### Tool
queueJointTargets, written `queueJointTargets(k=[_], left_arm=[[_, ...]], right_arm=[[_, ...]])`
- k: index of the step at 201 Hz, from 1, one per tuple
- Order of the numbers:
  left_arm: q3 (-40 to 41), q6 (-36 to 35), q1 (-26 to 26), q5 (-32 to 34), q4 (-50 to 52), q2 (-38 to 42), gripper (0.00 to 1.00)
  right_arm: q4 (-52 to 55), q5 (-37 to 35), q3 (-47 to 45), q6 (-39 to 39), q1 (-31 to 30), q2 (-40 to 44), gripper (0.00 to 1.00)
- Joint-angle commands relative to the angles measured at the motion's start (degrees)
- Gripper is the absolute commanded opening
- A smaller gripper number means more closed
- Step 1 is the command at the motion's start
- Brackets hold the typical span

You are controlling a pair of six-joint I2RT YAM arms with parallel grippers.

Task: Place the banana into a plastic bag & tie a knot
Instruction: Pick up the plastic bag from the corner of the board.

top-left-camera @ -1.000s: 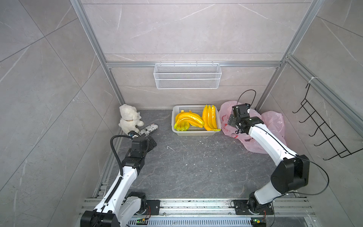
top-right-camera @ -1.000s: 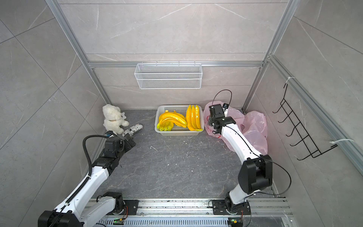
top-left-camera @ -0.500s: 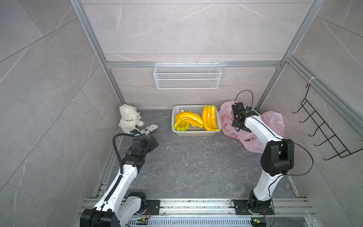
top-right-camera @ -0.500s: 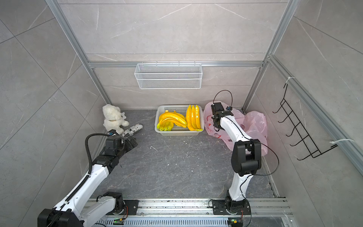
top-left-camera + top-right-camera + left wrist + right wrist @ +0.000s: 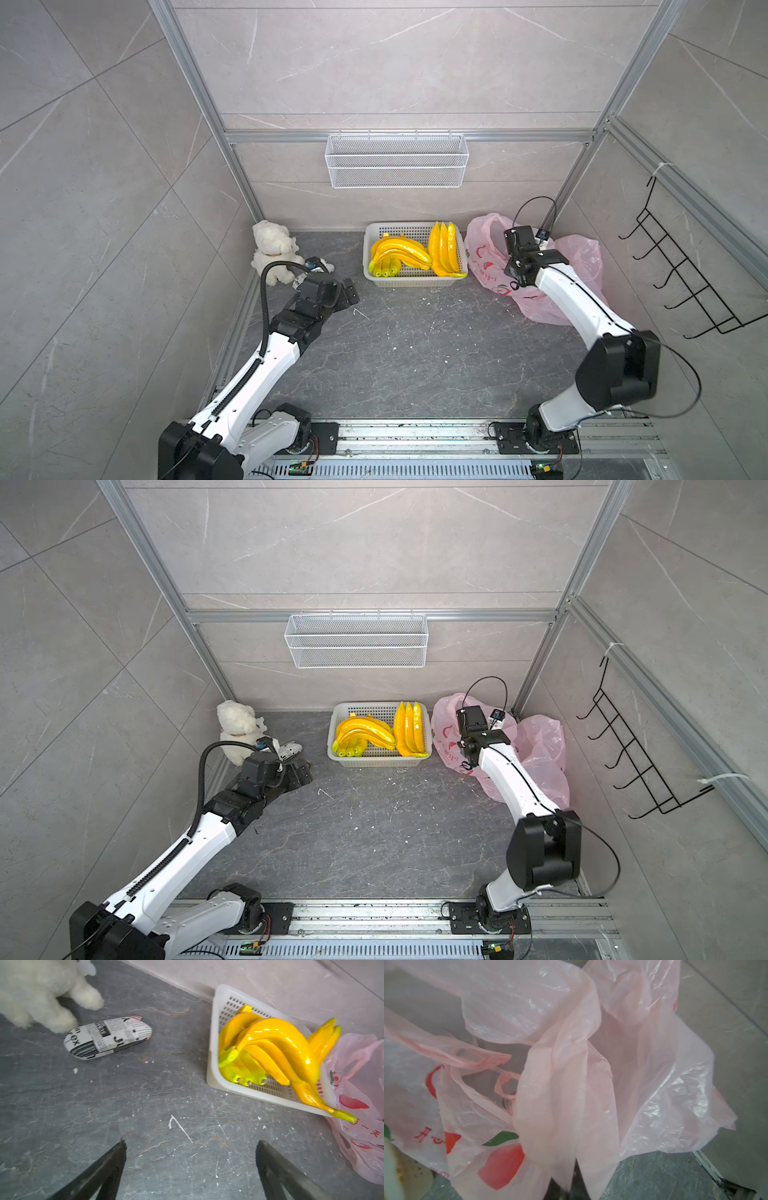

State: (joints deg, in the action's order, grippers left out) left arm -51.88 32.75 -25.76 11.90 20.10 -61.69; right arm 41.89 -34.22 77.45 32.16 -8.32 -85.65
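Two banana bunches [image 5: 399, 257] lie in the white basket [image 5: 409, 284] at the worktop's back edge; neither is bagged yet. Step in hand: securing the plastic bag [image 5: 582, 257], heaped in the back right corner. Right gripper [image 5: 564, 1186] pressed together, pinching a fold of it. Left gripper [image 5: 191, 1144] spread, empty, near the left edge. Next, probably: lift the fold and find the mouth. Right fingertips mostly buried under film. Bag mouth unclear; bag partly hidden behind the arm.
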Motion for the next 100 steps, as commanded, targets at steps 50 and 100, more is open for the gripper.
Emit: queueJointTargets(k=[50,100], left_arm=[[-17.1,-3.6,-14.9,6.4,6.8,-7.3,0.96],[-29.1,-9.4,-23.5,7.9,9.6,-15.2,0.99]], right_arm=[[-9.2,19.8,-10.2,-7.6,-0.4,25.8,0.00],[-5.7,31.6,-9.0,-12.1,-0.3,37.7,0.00]])
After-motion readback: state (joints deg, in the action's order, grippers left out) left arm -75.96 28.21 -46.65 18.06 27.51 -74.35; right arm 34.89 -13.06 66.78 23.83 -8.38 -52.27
